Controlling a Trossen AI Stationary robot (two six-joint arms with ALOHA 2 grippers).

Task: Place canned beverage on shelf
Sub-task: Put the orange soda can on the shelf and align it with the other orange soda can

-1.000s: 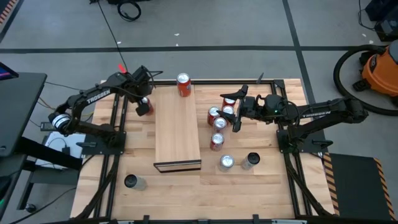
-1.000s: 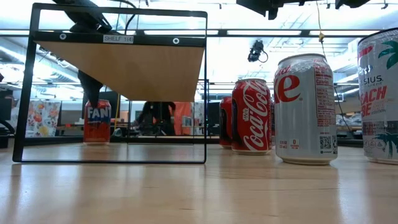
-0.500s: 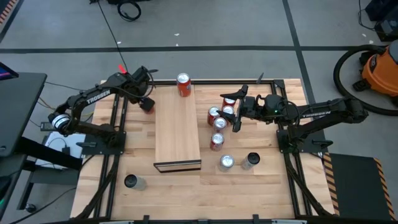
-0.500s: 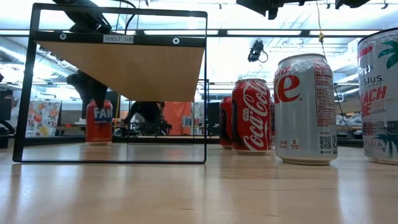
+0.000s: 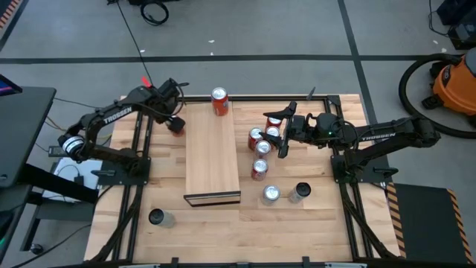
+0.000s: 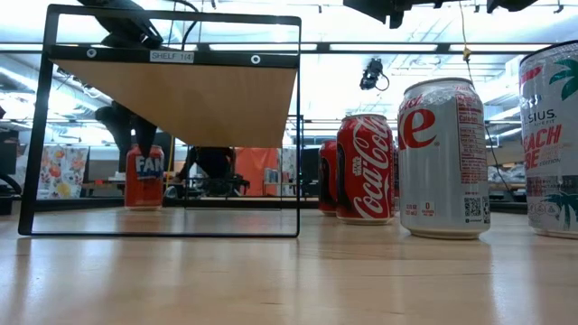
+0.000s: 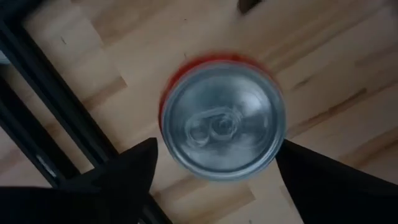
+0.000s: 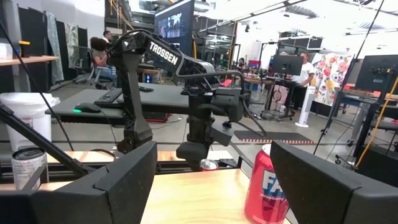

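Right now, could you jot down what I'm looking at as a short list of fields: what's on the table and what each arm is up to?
Shelf: long pale wood board lying mid-table
On the shelf: one orange can at its far end
Left gripper: open, directly above a red can standing on the table beside the shelf, a finger on either side
Right gripper: open, empty, hanging over a cluster of cans
Other cans: two silver cans nearer the front, another near the front left corner
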